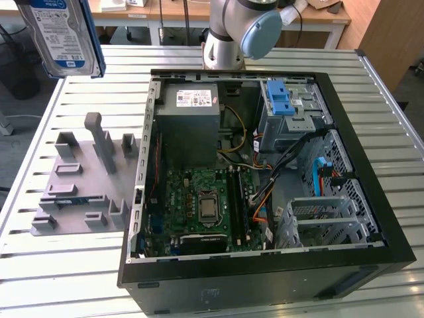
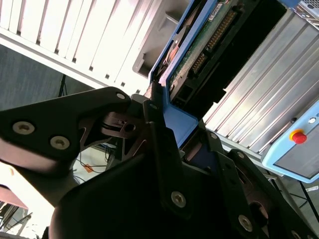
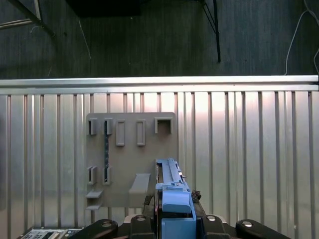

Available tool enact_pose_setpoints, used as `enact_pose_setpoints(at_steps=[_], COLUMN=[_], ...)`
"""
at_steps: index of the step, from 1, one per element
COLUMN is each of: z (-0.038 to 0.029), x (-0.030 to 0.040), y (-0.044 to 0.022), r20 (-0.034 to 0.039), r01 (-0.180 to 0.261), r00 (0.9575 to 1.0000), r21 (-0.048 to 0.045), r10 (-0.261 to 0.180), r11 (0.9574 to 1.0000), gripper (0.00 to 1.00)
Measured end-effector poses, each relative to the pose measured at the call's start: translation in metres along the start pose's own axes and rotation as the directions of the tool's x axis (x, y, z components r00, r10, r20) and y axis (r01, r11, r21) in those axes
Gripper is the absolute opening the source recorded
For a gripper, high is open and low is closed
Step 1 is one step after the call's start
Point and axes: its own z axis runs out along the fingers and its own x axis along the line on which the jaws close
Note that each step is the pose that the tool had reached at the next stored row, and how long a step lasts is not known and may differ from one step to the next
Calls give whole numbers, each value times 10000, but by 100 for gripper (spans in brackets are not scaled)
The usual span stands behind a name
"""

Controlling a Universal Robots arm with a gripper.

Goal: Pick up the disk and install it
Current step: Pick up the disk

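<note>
Disk (image 1: pixel 63 33) (image 2: pixel 180 124) (image 3: pixel 174 206): raised in the air, gripped by the gripper (image 2: pixel 182 132) (image 3: pixel 177 225); in the exterior view it hangs high on that view's left, label side showing, blue frame along its edge.
Grip: clamped on the disk's blue carrier frame, one finger (image 2: pixel 153 112) on each side, seen in both wrist views.
Fixture plate (image 1: pixel 73 192) (image 3: pixel 129 149): grey, slotted, flat on the table; the first wrist view looks down past the disk onto it, well apart.
Table (image 1: pixel 66 278): slatted metal.
Computer case (image 1: pixel 232 285): open, just beside the plate on the exterior view's right.
Inside the case: grey box (image 1: pixel 187 126), light-blue latch bracket (image 1: pixel 281 99), motherboard (image 1: pixel 199 199).
</note>
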Motion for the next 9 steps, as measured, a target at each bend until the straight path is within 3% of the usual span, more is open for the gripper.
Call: enact_pose_setpoints(at_steps=[9], z=[-1], x=[-1], y=[-31], r20=[-1], r01=[1], r00=[10000], r21=[-1], r10=[-1], r11=[10000], gripper=[36])
